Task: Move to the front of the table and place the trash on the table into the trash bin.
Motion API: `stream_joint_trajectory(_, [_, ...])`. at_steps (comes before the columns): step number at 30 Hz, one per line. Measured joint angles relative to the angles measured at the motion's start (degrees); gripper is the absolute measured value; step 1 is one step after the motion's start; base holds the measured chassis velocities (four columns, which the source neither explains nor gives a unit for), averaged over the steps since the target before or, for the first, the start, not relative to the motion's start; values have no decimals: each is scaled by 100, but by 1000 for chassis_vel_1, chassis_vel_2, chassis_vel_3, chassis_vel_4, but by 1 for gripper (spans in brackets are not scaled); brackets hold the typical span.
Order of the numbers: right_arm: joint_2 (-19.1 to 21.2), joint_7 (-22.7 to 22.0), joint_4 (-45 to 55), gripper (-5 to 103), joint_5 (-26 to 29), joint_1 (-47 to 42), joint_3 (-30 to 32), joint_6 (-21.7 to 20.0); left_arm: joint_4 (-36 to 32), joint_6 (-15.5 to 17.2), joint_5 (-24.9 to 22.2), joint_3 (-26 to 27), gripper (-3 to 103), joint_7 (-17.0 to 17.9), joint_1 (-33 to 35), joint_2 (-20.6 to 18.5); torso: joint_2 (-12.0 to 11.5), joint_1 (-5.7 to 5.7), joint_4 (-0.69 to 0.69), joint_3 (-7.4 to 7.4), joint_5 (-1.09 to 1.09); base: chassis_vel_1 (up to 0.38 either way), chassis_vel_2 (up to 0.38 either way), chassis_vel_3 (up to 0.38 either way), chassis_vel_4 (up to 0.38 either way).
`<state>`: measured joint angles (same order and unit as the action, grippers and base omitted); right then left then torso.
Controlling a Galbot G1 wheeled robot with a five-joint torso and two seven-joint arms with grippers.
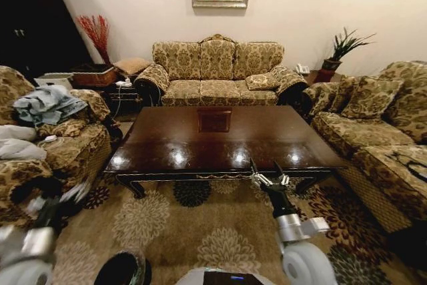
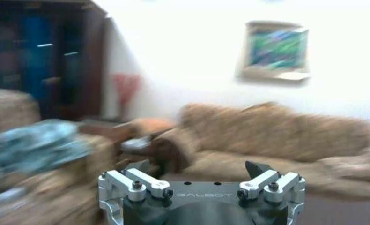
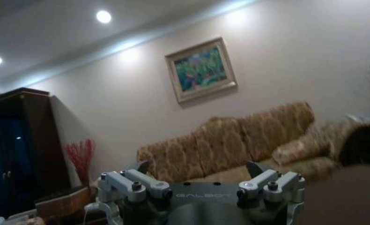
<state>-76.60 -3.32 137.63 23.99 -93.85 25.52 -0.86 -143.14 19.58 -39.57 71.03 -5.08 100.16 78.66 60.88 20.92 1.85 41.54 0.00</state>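
The table (image 1: pixel 167 145), dark brown and glossy with a square centre inlay, stands straight ahead across the rug. The trash is out of view. A dark round thing with a pale rim (image 1: pixel 123 268) at the bottom edge of the head view may be the trash bin. My right gripper (image 1: pixel 265 165) hangs open at the table's near edge, right of centre, holding nothing. My left gripper (image 1: pixel 70 195) is low at the left, beside the armchair, blurred. Each wrist view looks over its own open, empty gripper, left (image 2: pixel 197 165) and right (image 3: pixel 199 165), toward the far sofa.
A patterned sofa (image 1: pixel 217 71) stands behind the table, and another sofa (image 1: pixel 373 131) runs along the right. An armchair with piled clothes (image 1: pixel 47 108) is at the left. A floral rug (image 1: pixel 200 225) lies between me and the table.
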Motion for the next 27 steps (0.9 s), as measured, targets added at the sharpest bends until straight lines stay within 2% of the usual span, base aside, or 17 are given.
stream_joint_trajectory(5, [137,13,140,100,-175,-9,104,-135,-129,-62,-258,-662,100,-182,-210,-477,0,0,-1,0,0,0,0,0,0])
stream_joint_trajectory(6, [137,13,140,100,-175,-9,104,-135,-129,-62,-258,-662,100,-182,-210,-477,0,0,-1,0,0,0,0,0,0])
stream_joint_trajectory(9, [84,21,193,100,-327,-128,104,-107,-119,-75,-325,-934,100,-84,-221,-660,0,0,-1,0,1,0,0,0,0])
stream_joint_trajectory(10, [7,27,245,100,-510,-269,110,-25,-98,-100,-254,-1345,100,175,-161,-858,0,0,-2,0,-1,0,0,0,0])
stream_joint_trajectory(12, [-66,33,281,100,-663,-392,156,37,-86,-147,-33,-1551,100,289,-129,-943,0,0,-2,0,-1,0,0,0,0])
stream_joint_trajectory(13, [-115,55,319,100,-778,-522,173,96,-67,-297,264,-1627,100,356,-162,-950,0,0,-2,0,-1,0,0,0,0])
stream_joint_trajectory(16, [-151,83,324,100,-894,-613,156,169,-19,-414,475,-1641,100,432,-215,-918,0,0,-2,0,0,0,0,0,0])
stream_joint_trajectory(17, [-200,102,294,100,-1095,-677,96,279,60,-563,776,-1669,100,576,-227,-852,0,0,-2,-1,-1,0,0,0,0])
stream_joint_trajectory(21, [-258,103,244,100,-1252,-698,-3,341,87,-636,1149,-1705,100,717,-156,-755,0,0,-1,0,-1,0,0,0,0])
stream_joint_trajectory(27, [-245,107,257,100,-1191,-663,-19,272,-3,-601,1230,-1738,100,809,-62,-694,0,-1,-1,-1,0,0,0,0,0])
